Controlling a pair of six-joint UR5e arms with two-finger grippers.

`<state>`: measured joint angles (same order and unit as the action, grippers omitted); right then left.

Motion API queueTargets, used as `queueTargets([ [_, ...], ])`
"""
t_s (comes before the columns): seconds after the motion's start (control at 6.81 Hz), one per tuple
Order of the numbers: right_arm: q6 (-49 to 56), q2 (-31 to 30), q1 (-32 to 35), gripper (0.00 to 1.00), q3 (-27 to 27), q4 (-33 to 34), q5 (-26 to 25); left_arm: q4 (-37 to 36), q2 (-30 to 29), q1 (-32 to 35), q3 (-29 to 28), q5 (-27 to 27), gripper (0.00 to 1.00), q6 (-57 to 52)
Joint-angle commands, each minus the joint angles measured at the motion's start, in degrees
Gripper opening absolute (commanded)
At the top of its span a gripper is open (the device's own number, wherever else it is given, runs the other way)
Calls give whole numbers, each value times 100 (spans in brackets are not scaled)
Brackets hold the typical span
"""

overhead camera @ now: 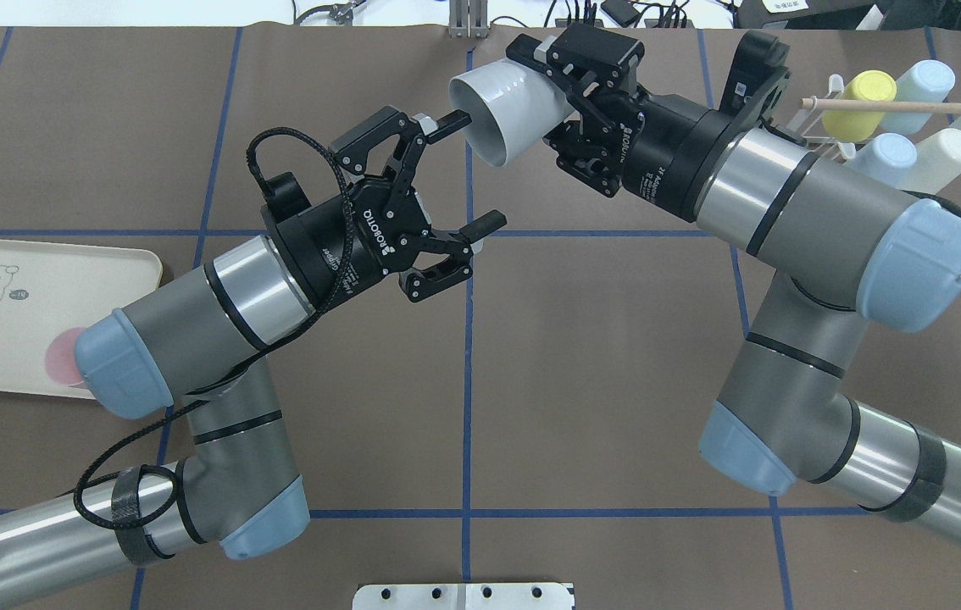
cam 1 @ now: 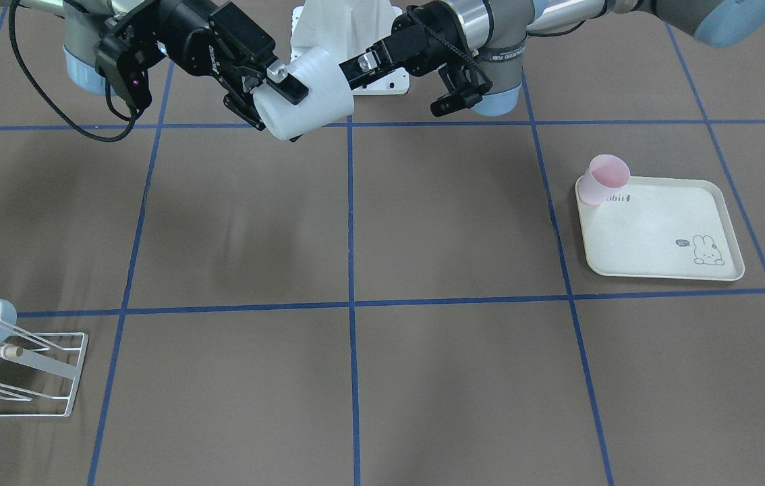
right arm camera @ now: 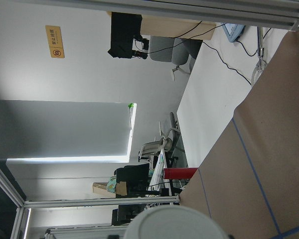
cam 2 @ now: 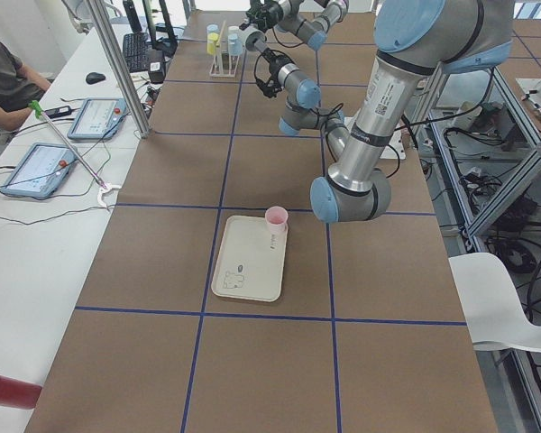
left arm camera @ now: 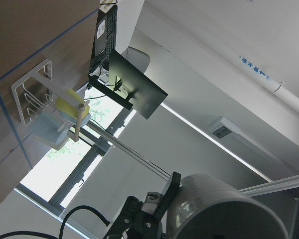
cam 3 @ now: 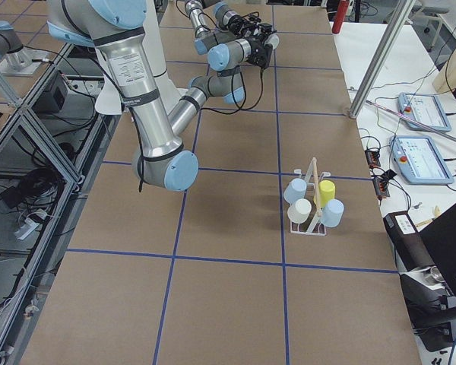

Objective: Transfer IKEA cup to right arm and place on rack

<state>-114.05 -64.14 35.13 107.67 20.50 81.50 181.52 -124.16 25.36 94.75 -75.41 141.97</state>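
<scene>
The cup (overhead camera: 502, 110), probably light, stiff and slippery plastic, hangs over the counter (overhead camera: 616, 339) with the right gripper (overhead camera: 565, 100) clamped round its wall near the base and the left gripper (overhead camera: 469, 174) spread apart at its rim.

ROBOTIQ is printed on my left pincer (overhead camera: 470, 172) and my right pincer (overhead camera: 545, 97); the tray (cam 1: 652, 223) near the table's left edge reads "hi".

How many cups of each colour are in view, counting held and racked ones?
White cup: 1
Cream cup: 1
Light blue cups: 2
Yellow cup: 1
Pink cup: 1
Total: 6 cups
</scene>
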Motion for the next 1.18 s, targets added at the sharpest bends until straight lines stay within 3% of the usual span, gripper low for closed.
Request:
queueTargets([
  [0.0,224,7,11,0,0,59,-168,15,50,39,52,-17,100,-81],
  [0.44,1310,-238,204,0,-9,768,-1090,-20,103,40,175,-79,100,-459],
  [0.88,1965,-607,783,0,61,1666,-1486,-64,103,75,201,-87,100,-801],
  [1.03,2531,-817,854,0,53,1859,-1827,-108,129,83,219,-114,100,-1264],
])
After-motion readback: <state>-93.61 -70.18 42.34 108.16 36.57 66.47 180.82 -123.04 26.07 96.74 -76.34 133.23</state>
